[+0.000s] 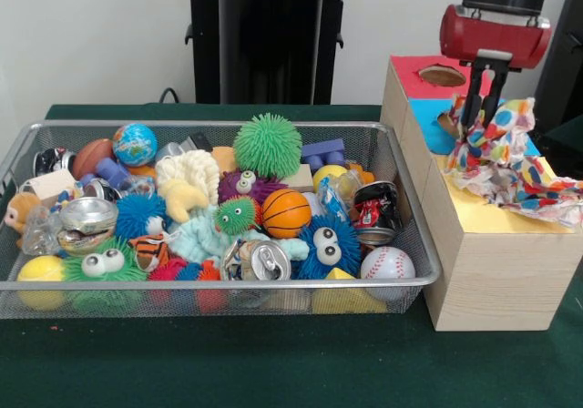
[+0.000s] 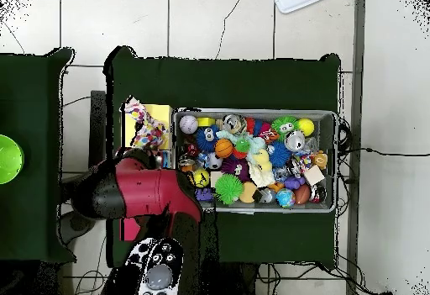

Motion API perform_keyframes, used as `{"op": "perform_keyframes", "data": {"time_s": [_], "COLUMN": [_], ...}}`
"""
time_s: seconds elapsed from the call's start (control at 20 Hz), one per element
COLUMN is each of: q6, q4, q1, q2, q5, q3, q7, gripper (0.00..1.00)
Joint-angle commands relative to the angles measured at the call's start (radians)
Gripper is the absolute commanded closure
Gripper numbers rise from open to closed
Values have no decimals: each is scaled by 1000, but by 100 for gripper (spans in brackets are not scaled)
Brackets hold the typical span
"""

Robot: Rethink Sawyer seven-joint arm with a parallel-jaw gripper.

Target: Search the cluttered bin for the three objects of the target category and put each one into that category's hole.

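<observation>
My gripper (image 1: 484,117) hangs over the wooden box (image 1: 496,262) at the right, above the blue part of its top. Its two dark fingers stand close together, shut on a bunched corner of a spotted cloth (image 1: 510,158). The rest of the cloth lies spread over the box's yellow part and droops off the right side. A round hole (image 1: 443,75) opens in the red part behind it. In the overhead view the cloth (image 2: 144,123) lies on the box (image 2: 133,119), and the red arm (image 2: 143,192) hides the gripper.
A wire mesh bin (image 1: 414,235) left of the box is packed with toys: a green spiky ball (image 1: 268,144), a small basketball (image 1: 286,212), a baseball (image 1: 387,263), a globe ball (image 1: 135,144), crushed cans (image 1: 376,209) and furry big-eyed balls. A green round thing (image 2: 7,159) lies far left overhead.
</observation>
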Motion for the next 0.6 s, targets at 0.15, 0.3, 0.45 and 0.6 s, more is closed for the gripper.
{"op": "perform_keyframes", "data": {"time_s": [0.15, 0.3, 0.45, 0.6], "q6": [-61, -60, -45, -19], "q4": [62, 42, 1, -28], "q1": [-31, -21, 12, 38], "q2": [56, 73, 104, 117], "q5": [34, 58, 84, 117], "q3": [70, 72, 45, 30], "q7": [191, 209, 235, 252], "gripper": [100, 100, 100, 100]}}
